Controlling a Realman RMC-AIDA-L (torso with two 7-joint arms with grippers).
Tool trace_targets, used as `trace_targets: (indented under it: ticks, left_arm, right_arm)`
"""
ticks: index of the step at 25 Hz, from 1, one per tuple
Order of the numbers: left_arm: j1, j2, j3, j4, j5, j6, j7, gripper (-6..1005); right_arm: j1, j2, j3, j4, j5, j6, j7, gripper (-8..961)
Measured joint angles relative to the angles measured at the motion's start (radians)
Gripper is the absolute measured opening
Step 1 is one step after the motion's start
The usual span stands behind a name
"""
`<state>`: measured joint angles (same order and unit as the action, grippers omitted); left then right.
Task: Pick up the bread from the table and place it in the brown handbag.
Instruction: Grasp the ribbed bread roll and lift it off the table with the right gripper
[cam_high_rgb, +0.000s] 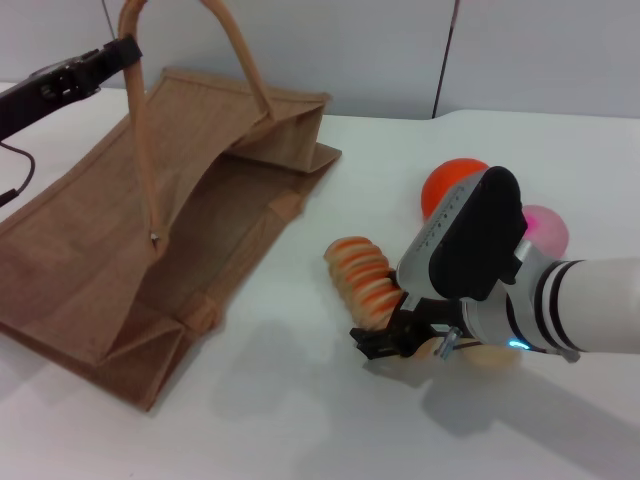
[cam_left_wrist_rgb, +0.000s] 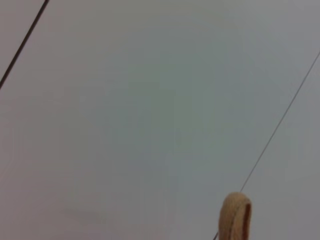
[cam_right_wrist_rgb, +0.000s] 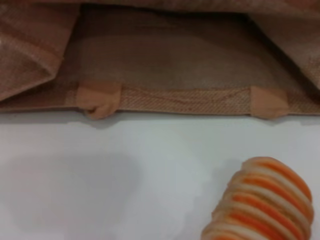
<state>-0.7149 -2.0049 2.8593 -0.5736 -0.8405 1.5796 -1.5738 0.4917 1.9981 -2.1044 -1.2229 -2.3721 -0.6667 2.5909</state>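
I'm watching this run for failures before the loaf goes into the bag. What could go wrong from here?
The right gripper sits at the near end of the bread, not its middle, so the loaf might tip or slip when lifted. The orange ball lies right beside the arm and could get knocked away. The left gripper holds only one handle, so the handbag mouth may sag.

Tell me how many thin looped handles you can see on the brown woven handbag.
1. One tan handle is held up at the left gripper; its other side arches behind it, above the brown woven handbag.

right arm (cam_high_rgb: 590, 310): white, black bands | left arm (cam_high_rgb: 60, 80): black
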Motion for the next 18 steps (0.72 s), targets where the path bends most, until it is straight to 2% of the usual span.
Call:
trace_targets:
  ticks: [6,11,18]
  left_arm:
    - [0.000,0.000,0.000,0.000,0.000,0.000,0.000,151]
    - [0.000,0.000,0.000,0.000,0.000,0.001,0.000,154]
    - [0.000,0.000,0.000,0.000,0.000,0.003,0.000,157]
  right_arm:
    - [0.001,0.001,0.013,0.001,-0.001,-0.002,0.000,900]
    - [0.001,0.001,0.032,0.001,-0.005,-0.010,-0.001,780]
    - [-0.002,0.013,0.064,0.000,-0.051,-0.027,0.006,748]
